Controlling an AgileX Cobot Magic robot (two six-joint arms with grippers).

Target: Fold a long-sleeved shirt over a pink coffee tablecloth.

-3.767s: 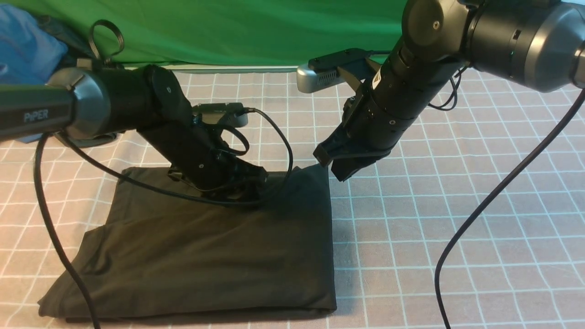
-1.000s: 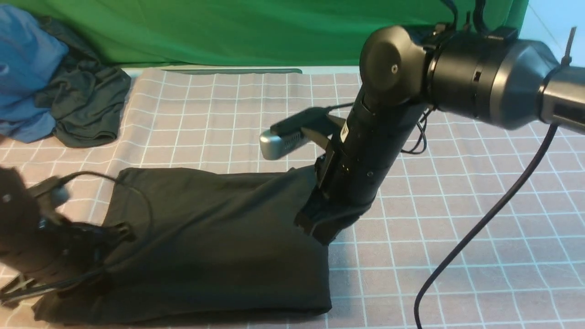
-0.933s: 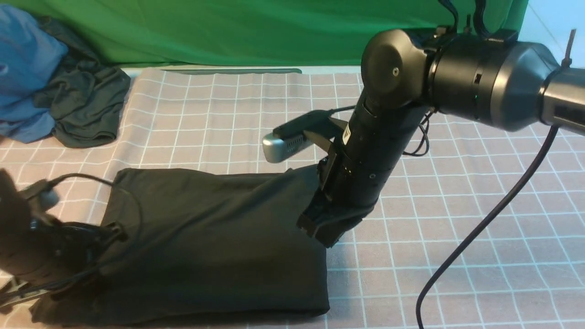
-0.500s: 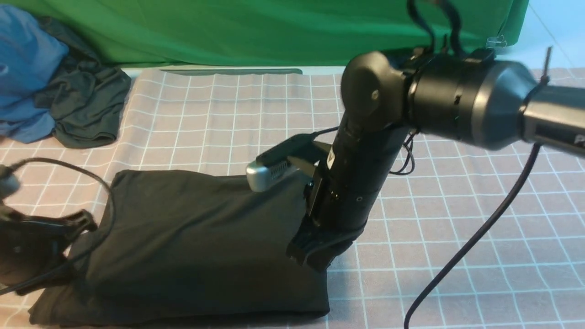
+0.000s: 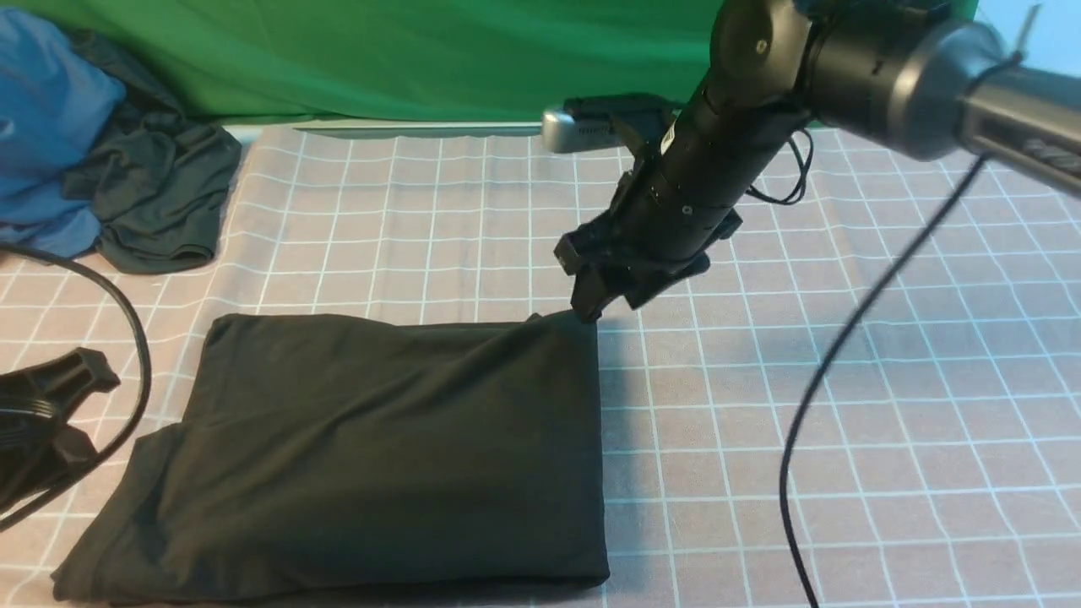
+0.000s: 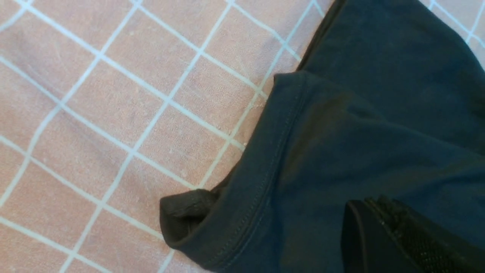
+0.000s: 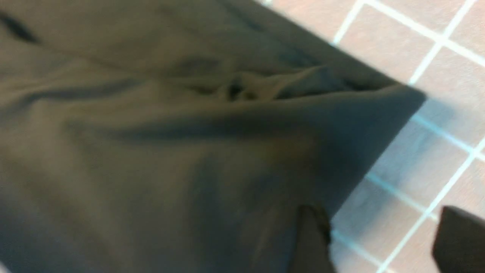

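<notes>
The long-sleeved shirt point(image 5: 380, 447) lies folded into a black rectangle on the pink coffee tablecloth point(image 5: 844, 380). My right gripper point(image 5: 612, 295) hovers just above the shirt's far right corner, open, with nothing between its fingers. In the right wrist view that gripper point(image 7: 382, 242) shows bare tablecloth point(image 7: 447, 98) between its fingers, beside the shirt's corner point(image 7: 212, 144). My left gripper point(image 5: 84, 380) is raised at the left edge, off the shirt, shut and empty. In the left wrist view its closed tips point(image 6: 365, 208) hang over the shirt's hemmed corner point(image 6: 341, 132).
A blue cloth and a smaller dark garment point(image 5: 152, 194) are bunched at the back left. A green cloth point(image 5: 422, 51) hangs along the back. The right arm's cable point(image 5: 802, 439) dangles over the tablecloth; the left arm's cable point(image 5: 131, 338) loops beside the shirt.
My right gripper has let go of the shirt's right edge, opened, and moved back to the far corner. The left arm has drawn back off the shirt to the left.
</notes>
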